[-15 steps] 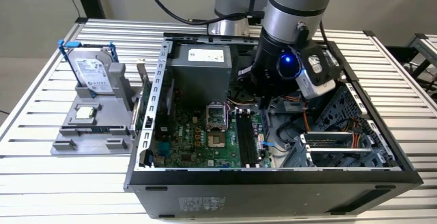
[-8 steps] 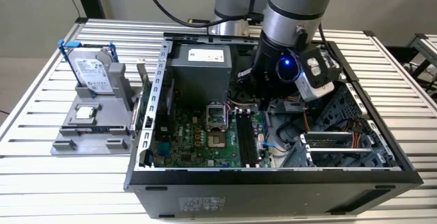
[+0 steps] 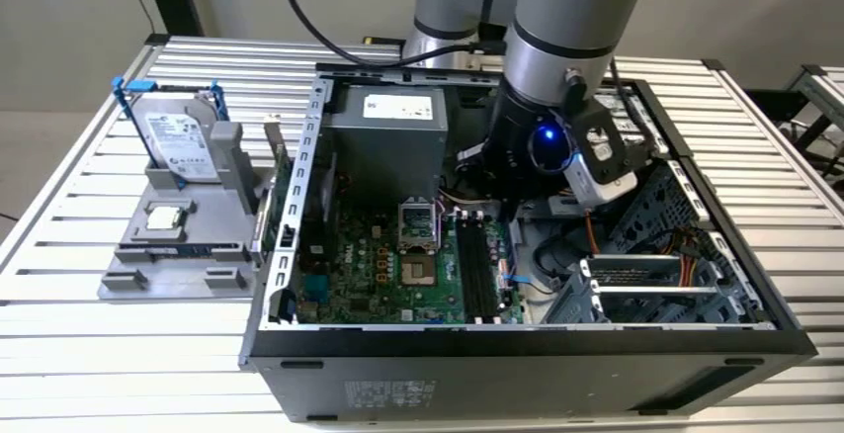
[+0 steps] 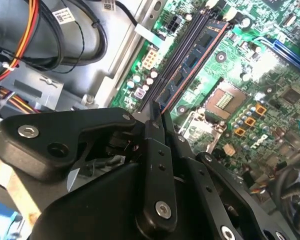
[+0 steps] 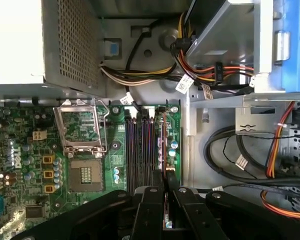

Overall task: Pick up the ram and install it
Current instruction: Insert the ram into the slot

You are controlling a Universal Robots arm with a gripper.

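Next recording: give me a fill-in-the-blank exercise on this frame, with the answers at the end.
1. The gripper is ___ on the ram.
2. The ram lines up with a slot on the green ___.
3. In the exterior view, the hard drive stands outside the computer case, on the view's ___.
Missing: shut; motherboard; left.

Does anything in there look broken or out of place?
Nothing looks broken. The odd sight is the processor socket, open and empty with its frame flipped up, while a silver chip lies on the grey tray outside the case. The ram in the gripper lines up with the memory slots.
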